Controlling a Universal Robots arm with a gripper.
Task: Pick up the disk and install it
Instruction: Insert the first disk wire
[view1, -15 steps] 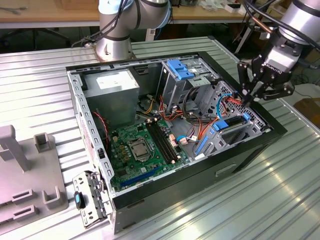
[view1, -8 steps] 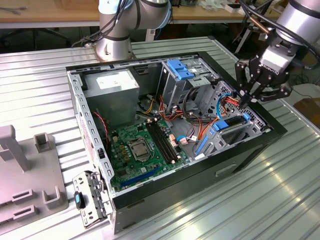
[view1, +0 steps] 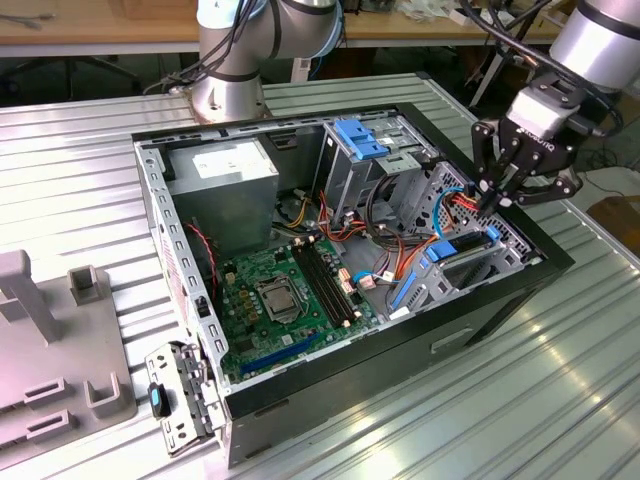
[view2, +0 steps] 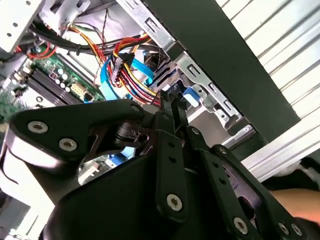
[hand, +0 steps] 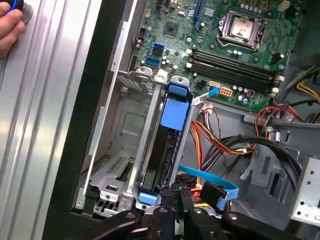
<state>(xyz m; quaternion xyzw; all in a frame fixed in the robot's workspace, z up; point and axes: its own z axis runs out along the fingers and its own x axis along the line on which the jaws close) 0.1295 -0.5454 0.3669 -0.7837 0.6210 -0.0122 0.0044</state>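
Observation:
The disk (hand: 176, 114), dark metal in a bright blue carrier, stands on edge in a slot of the metal drive cage (hand: 125, 125) at the case's front corner. In the exterior view its blue carrier (view1: 458, 247) shows inside the cage at the exterior view's right. My gripper (view1: 497, 197) hangs just above that cage with its fingers closed on the plug of some coloured wires. In the first wrist view my gripper (hand: 176, 196) is at the near end of the disk's carrier, beside a blue flat cable (hand: 210, 180). In the second wrist view the fingertips (view2: 169, 100) are at the end of a bundle of coloured wires (view2: 131, 70).
The open black computer case (view1: 300, 385) lies on a ribbed metal table. Inside are the motherboard (view1: 275, 300), a power supply (view1: 225, 170) and a blue-topped upper cage (view1: 362, 138). A grey fixture (view1: 50, 340) stands at the exterior view's left. A person's hand (hand: 7, 25) rests on the table.

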